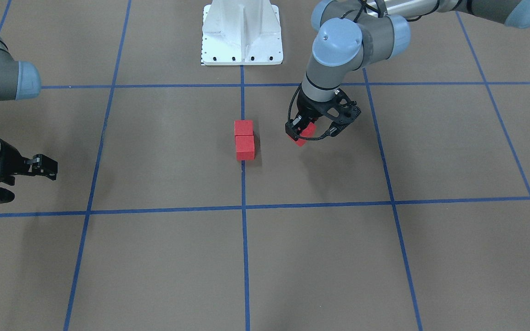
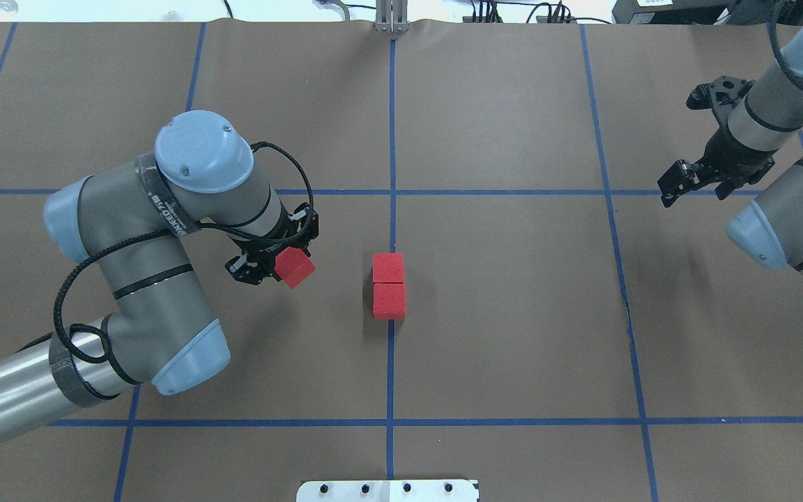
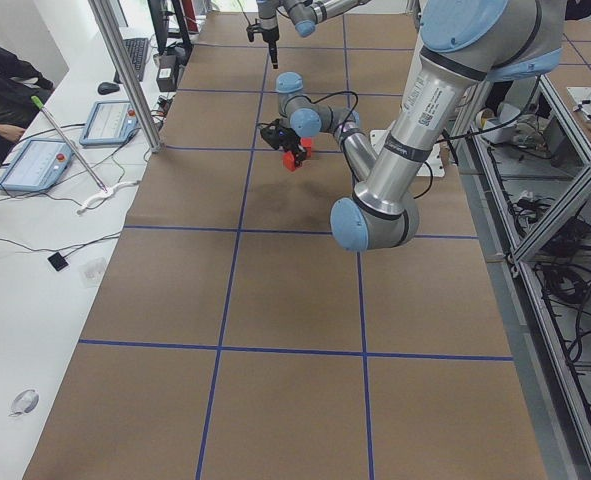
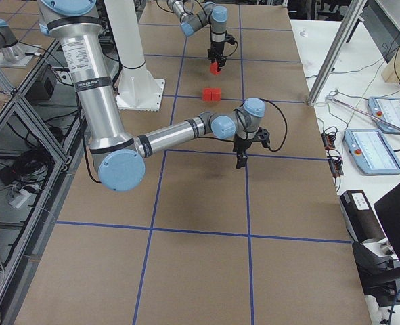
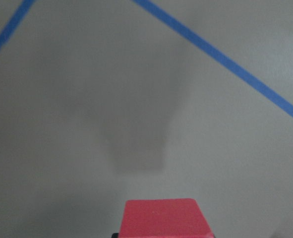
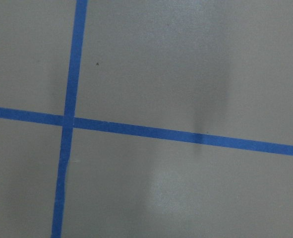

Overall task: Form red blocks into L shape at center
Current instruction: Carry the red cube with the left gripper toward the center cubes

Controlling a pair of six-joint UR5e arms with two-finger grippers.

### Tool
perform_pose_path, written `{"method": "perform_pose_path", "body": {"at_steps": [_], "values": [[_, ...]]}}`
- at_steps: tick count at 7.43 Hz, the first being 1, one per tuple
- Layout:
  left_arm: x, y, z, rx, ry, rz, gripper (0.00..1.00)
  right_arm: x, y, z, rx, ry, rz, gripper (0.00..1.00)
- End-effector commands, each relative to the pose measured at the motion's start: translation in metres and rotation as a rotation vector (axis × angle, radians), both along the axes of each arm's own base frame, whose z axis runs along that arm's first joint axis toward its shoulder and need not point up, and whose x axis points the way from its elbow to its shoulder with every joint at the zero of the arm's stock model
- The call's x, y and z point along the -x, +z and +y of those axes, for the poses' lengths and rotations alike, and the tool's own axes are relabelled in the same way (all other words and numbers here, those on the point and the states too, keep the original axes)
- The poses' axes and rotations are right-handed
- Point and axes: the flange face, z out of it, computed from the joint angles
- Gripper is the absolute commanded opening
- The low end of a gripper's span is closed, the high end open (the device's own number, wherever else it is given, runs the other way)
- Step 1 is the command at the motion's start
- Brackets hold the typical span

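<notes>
Two red blocks lie touching in a short row on the centre grid line, also seen in the front view. My left gripper is shut on the third red block and holds it tilted just above the table, a short way to the left of the row; it also shows in the front view. In the left wrist view the held block fills the bottom edge. My right gripper is far to the right, empty, and its jaws look open.
The robot's white base plate stands at the near edge. Blue tape lines divide the brown table into squares. Operator desks with tablets run along the far side.
</notes>
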Motion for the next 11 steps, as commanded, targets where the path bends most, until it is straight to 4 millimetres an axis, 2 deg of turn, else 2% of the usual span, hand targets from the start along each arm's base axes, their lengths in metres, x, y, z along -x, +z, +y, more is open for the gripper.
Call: {"method": "perform_pose_path", "body": {"at_steps": [1,2,3,4,6,7,11], "values": [[-0.018,-0.004,-0.004,0.116,-0.087,-0.036,0.0,0.0,0.001,0.0,0.002,0.001,0.001,1.0],[-0.027,-0.006,-0.007,0.188,-0.154,-0.042,0.0,0.0,0.0,0.001,0.001,0.001,0.0,1.0],[-0.031,-0.024,-0.008,0.218,-0.189,-0.019,0.0,-0.001,0.0,0.001,0.007,0.009,0.0,1.0],[-0.035,-0.025,-0.003,0.225,-0.182,-0.016,0.0,0.0,-0.001,0.0,0.006,0.009,-0.001,1.0],[-0.058,-0.01,-0.008,0.248,-0.183,-0.049,0.0,0.0,-0.003,0.0,0.004,0.01,-0.002,1.0],[-0.062,-0.014,-0.008,0.235,-0.178,-0.02,0.0,0.0,-0.001,0.001,0.017,0.019,0.0,1.0],[-0.061,-0.003,-0.022,0.422,-0.361,-0.039,0.0,-0.001,-0.006,0.002,0.021,0.032,-0.005,1.0]]}}
